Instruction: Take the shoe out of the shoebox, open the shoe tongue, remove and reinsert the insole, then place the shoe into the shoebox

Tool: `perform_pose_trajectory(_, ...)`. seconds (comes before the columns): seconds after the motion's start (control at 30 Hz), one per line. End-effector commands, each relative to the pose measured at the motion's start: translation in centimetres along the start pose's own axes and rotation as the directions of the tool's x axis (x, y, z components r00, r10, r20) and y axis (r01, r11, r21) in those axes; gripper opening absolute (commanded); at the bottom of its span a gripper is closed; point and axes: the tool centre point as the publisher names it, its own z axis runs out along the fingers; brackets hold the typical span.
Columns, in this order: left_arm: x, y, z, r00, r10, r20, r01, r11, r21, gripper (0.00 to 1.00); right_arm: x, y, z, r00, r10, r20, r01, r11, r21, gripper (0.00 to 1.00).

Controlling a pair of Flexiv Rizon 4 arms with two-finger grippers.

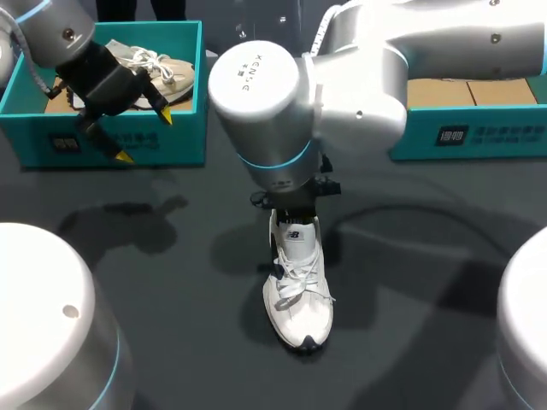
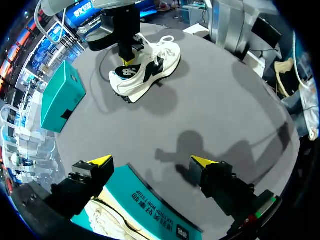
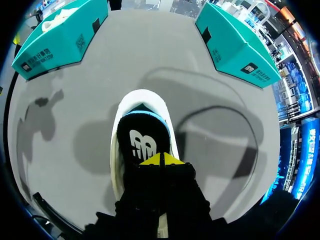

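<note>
The right gripper (image 3: 161,160), its yellow tips pinched together, seems to press on the heel end of the black insole (image 3: 142,140), likely to push it back into the white shoe (image 1: 299,299), which stands mid-table (image 1: 171,282), outside both boxes. Farther off, the left gripper (image 1: 144,136) hangs wide apart and empty over the left box (image 1: 175,141), which holds a second shoe (image 1: 162,73), probably on standby. The right arm hides the heel from above, so how much insole sits inside is unclear.
</note>
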Motion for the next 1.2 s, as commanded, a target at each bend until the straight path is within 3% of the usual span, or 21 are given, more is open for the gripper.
perform_pose_trajectory(0.03,0.0,0.0,-0.1,1.000,0.001,-0.002,-0.001,1.000,-0.002,1.00,1.4,-0.9,1.6,0.997,0.070,0.039,-0.070,0.998,-0.010,0.00)
perform_pose_trajectory(0.23,0.0,0.0,-0.1,1.000,0.001,-0.002,-0.001,1.000,-0.002,1.00,1.6,-0.8,3.6,0.997,0.056,0.046,-0.057,0.998,0.025,0.00)
perform_pose_trajectory(0.4,0.0,0.0,-0.1,1.000,0.001,-0.002,-0.001,1.000,-0.002,1.00,1.8,-0.6,4.0,0.998,0.043,0.046,-0.045,0.998,0.039,0.00)
perform_pose_trajectory(0.67,0.0,0.0,-0.1,1.000,0.001,-0.002,-0.001,1.000,-0.002,1.00,1.2,0.7,0.4,0.997,0.018,0.080,-0.014,0.998,-0.058,0.00)
perform_pose_trajectory(0.8,0.0,0.0,-0.1,1.000,0.001,-0.002,-0.001,1.000,-0.002,1.00,1.1,1.7,-0.3,0.997,-0.003,0.073,0.011,0.994,-0.112,0.00)
perform_pose_trajectory(1.03,0.0,0.0,-0.1,1.000,0.001,-0.002,-0.001,1.000,-0.002,1.00,1.5,3.2,1.8,0.999,-0.037,0.021,0.039,0.990,-0.138,0.00)
perform_pose_trajectory(1.2,0.0,0.0,-0.1,1.000,0.001,-0.002,-0.001,1.000,-0.002,1.00,1.9,3.0,3.7,0.999,-0.042,-0.028,0.039,0.993,-0.113,0.00)
